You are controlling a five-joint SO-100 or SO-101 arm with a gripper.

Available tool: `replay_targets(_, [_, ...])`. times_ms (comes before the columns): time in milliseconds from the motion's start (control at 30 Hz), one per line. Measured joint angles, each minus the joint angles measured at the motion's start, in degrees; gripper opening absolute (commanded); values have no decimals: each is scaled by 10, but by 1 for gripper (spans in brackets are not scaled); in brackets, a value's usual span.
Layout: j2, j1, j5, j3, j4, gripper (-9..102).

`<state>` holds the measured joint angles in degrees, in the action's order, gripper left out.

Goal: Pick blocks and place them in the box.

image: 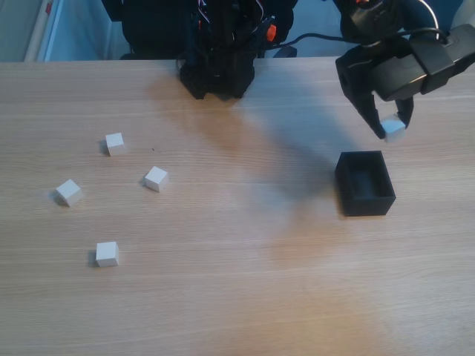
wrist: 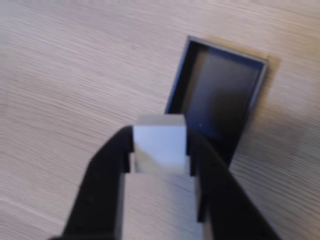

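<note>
My black gripper is shut on a white block, held in the air just above and behind the black box at the right of the fixed view. In the wrist view the block sits clamped between the two fingers of the gripper, and the box lies open and empty just beyond it. Several more white blocks lie on the left of the table: one at the back, one at the far left, one in the middle, one nearest the front.
The arm's black base stands at the back centre of the wooden table, with cables behind it. The arm casts a shadow across the table between the base and the box.
</note>
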<state>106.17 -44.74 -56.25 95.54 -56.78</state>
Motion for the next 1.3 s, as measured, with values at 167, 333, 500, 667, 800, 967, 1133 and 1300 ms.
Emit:
replay_targets(167, [-1, 7, 4, 0, 20, 14])
replay_targets(333, [0, 12, -5, 8, 21, 13])
replay_targets(500, [47, 67, -18, 65, 6, 10])
replay_targets(667, [160, 170, -64, 195, -11, 12])
replay_targets(800, [251, 280, -130, 327, -6, 13])
replay_targets(967, [321, 406, -202, 441, -5, 14])
replay_targets(1133, [349, 518, -259, 513, 18, 16])
replay_targets(1300, [352, 586, -301, 555, 58, 16])
